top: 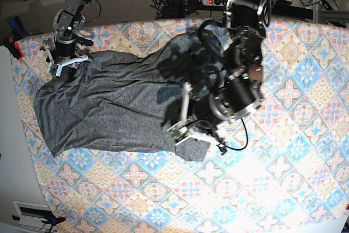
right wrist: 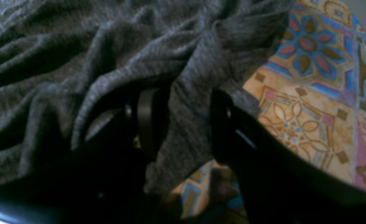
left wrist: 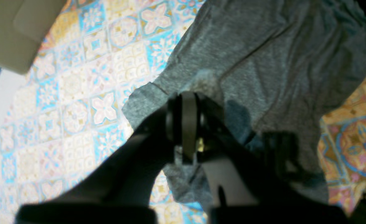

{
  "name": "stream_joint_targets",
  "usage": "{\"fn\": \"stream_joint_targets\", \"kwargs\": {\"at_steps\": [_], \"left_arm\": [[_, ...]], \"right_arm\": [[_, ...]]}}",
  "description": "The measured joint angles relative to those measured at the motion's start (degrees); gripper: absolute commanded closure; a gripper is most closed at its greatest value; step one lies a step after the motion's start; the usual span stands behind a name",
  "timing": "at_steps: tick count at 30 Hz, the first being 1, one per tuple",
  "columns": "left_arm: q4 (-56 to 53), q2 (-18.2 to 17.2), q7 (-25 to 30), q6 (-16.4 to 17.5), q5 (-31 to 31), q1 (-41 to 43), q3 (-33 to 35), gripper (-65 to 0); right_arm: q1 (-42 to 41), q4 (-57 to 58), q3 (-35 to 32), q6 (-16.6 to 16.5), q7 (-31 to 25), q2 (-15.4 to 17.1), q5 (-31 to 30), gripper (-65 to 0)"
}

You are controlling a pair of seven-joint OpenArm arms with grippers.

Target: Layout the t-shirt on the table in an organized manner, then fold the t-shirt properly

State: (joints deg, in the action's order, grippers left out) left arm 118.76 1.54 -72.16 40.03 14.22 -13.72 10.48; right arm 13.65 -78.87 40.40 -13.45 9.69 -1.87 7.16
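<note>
The dark grey t-shirt (top: 109,102) lies crumpled and partly spread on the left half of the patterned table (top: 283,156). My left gripper (top: 185,130) is at the shirt's near right edge. The left wrist view shows this gripper (left wrist: 190,109) shut on a pinch of the t-shirt (left wrist: 279,56), well above the table (left wrist: 77,93). My right gripper (top: 64,65) is at the shirt's far left corner. In the right wrist view, that gripper (right wrist: 183,124) has its fingers apart with a hanging fold of the t-shirt (right wrist: 61,46) between them, beside bare table (right wrist: 310,102).
The table's left edge (top: 16,135) runs close to the shirt, with white floor beyond it. Cables and a power strip (top: 210,1) lie past the far edge. A beige panel (left wrist: 12,31) shows at the upper left of the left wrist view.
</note>
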Motion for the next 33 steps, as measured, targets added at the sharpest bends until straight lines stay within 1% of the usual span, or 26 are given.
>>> {"fn": "stream_joint_targets", "kwargs": {"at_steps": [4, 7, 9, 11, 12, 15, 17, 19, 22, 24, 27, 29, 31, 33], "left_arm": [[-6.82, 3.45, 0.85, 0.35, -9.18, -0.15, 9.51, 0.0], [-15.32, 6.75, 8.52, 0.33, -15.3, 0.02, 14.19, 0.0], [-21.53, 7.28, 12.09, 0.13, -19.23, -0.26, 18.14, 0.0], [-25.16, 6.58, 12.7, 0.26, -23.3, 0.48, 22.03, 0.0], [-25.14, 6.16, 13.03, 0.28, -24.87, 1.16, 23.47, 0.0], [-23.85, 6.27, 16.68, 0.26, -27.76, 3.13, 24.79, -0.3], [-23.78, 6.62, 17.79, 0.26, -29.0, 3.28, 25.81, -5.2], [-23.61, 6.56, 17.73, 0.26, -30.34, 3.28, 27.15, -8.7], [-22.64, 6.45, 17.57, 0.26, -30.38, 3.56, 27.89, -12.3], [-20.98, 6.34, 16.87, 0.26, -30.77, 3.58, 29.31, -15.1], [-20.24, 6.43, 17.55, 0.26, -30.62, 4.07, 32.11, -18.3], [-20.24, 6.43, 17.77, 0.31, -31.47, 4.57, 33.27, -18.3], [-18.1, 6.36, 17.73, 0.42, -33.75, 5.27, 33.18, -17.0], [-12.57, 6.47, 17.75, 0.26, -34.77, 6.88, 30.67, -15.2]], "right_arm": [[-0.02, 0.02, 0.04, 0.0, 0.02, 0.0, 0.02, -24.1], [0.02, 0.0, 0.02, -0.02, -0.13, -0.02, -0.04, -24.1], [0.0, 0.0, -0.04, -0.04, -0.13, 0.0, -0.02, -24.2], [0.02, 0.0, -0.07, -0.02, -0.15, 0.0, -0.02, -24.3], [0.0, 0.0, -0.07, -0.02, -0.13, -0.02, 0.0, -24.4], [0.0, -0.07, -0.07, 0.04, -0.04, -0.02, 0.0, -24.4], [0.0, -0.04, -0.07, -0.02, -0.04, -0.02, 0.0, -24.4], [0.0, -0.04, -0.07, -0.04, -0.02, 0.0, 0.0, -24.4], [0.0, -0.07, -0.07, 0.2, -0.04, -0.02, 0.0, -24.5], [0.0, -0.22, -0.07, 0.11, 0.07, -0.02, 0.0, -24.5], [0.0, -0.22, -0.07, 0.04, 0.07, -0.02, 0.02, -24.5], [0.0, -0.22, -0.07, 0.13, 0.07, -0.02, 0.02, -24.5], [0.02, -0.26, -0.07, 0.13, 0.04, -0.02, 0.0, -24.5], [0.17, -0.35, -0.07, 0.11, 0.04, -0.02, 0.09, -24.5]]}}
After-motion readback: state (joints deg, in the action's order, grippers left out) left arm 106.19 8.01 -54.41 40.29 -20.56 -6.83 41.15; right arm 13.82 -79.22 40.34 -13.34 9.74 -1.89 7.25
